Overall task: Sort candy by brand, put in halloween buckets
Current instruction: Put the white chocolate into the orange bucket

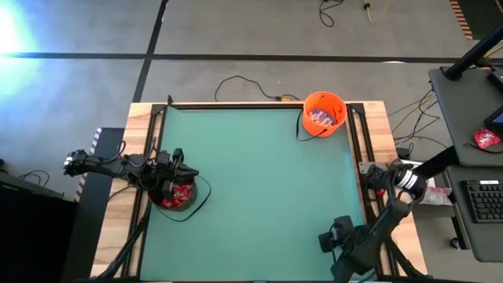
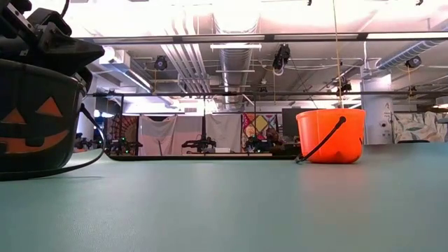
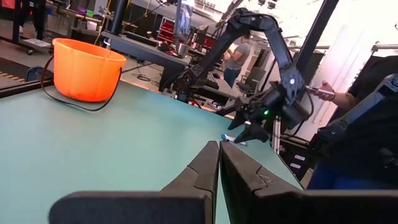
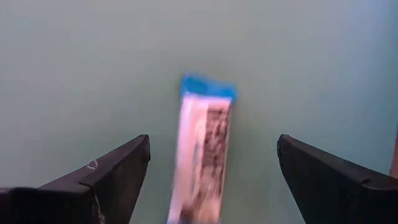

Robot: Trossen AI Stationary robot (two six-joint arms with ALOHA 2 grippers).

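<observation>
On the green mat (image 1: pixel 259 181), a slim white-and-blue candy bar (image 4: pixel 202 155) lies flat near the near right corner. My right gripper (image 4: pixel 211 149) points down over it, open, one finger on each side and clear of it. The left wrist view also catches this gripper (image 3: pixel 249 130) and the bar's blue end (image 3: pixel 229 137). The black bucket (image 1: pixel 177 196) stands at the mat's left edge with red candy in it. My left gripper (image 1: pixel 179 167) waits shut just above its rim. The orange bucket (image 1: pixel 324 114) stands at the far right corner, holding white-and-blue candy.
Each bucket's thin wire handle lies on the mat beside it. A side desk (image 1: pixel 464 118) with a keyboard and a lone pinkish-red packet (image 1: pixel 487 139) stands right of the table. A person (image 3: pixel 354 137) is beyond the table's right edge. The mat's middle is bare.
</observation>
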